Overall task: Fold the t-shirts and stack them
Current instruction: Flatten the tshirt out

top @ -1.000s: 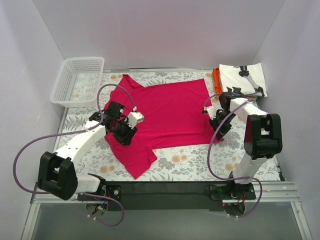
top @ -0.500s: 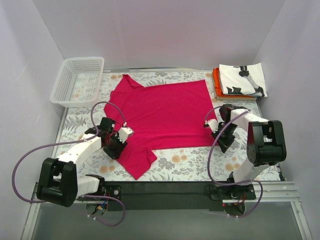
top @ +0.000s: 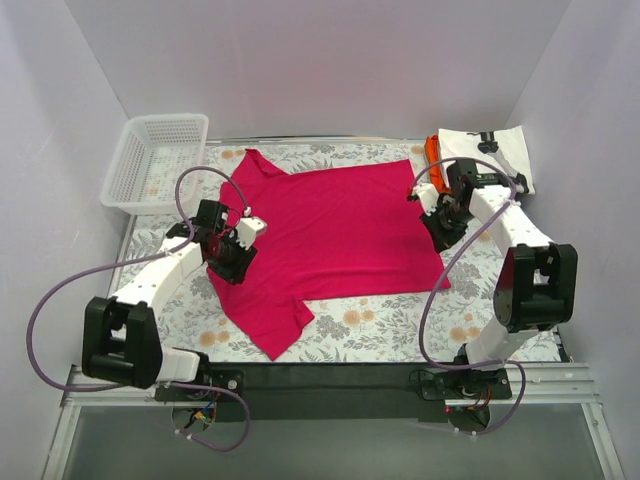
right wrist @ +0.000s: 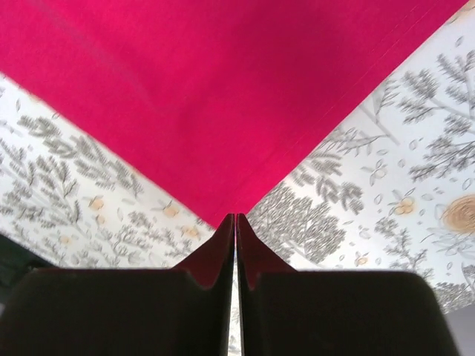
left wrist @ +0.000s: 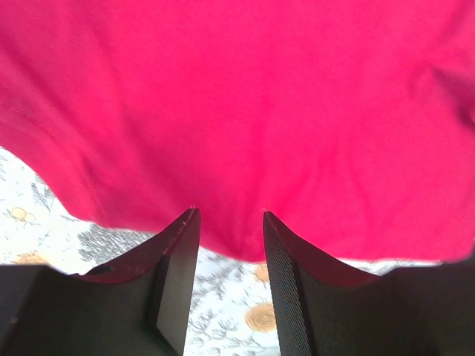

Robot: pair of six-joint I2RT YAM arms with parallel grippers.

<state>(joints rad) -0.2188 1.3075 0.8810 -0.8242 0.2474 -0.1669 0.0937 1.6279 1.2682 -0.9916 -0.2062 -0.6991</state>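
From above, the crimson t-shirt (top: 340,235) lies spread smooth on the flowered tablecloth (top: 380,322). My left pincer (top: 228,262) is bent low over its left side, and my right pincer (top: 440,228) is stretched forward to its right hem, near the folded white t-shirt (top: 500,150) stacked on the orange t-shirt (top: 432,152). My left wrist shows black, ribbed left fingers (left wrist: 178,274) standing apart, the shirt's curved edge at their tips, nothing clasped. My right wrist shows my right fingers (right wrist: 215,259) pressed together, empty above a pointed peak of stitched hem.
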